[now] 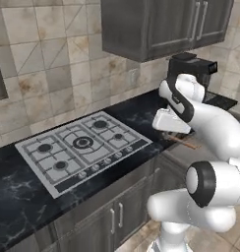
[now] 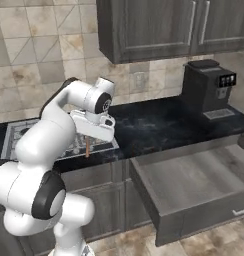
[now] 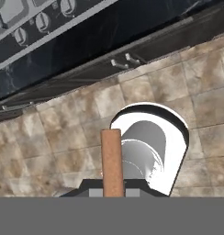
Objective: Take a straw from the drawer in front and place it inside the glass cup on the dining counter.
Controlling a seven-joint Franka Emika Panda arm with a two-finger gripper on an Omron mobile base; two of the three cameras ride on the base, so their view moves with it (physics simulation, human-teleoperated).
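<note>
Right now we are holding the straw (image 2: 87, 148) in our end effector (image 2: 94, 136), which is clenched on one end. The straw sticks out sideways from the end effector, nearly level, above the front edge of the bench (image 2: 159, 127) by the stove (image 1: 77, 147), with the open drawer (image 2: 194, 182) off to our right. We cannot see the cup from here, so we think we must turn away and find it before we can lower the straw in.

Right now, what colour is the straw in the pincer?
Orange-brown. The straw shows best in the hand view, rising from the pincer.
</note>
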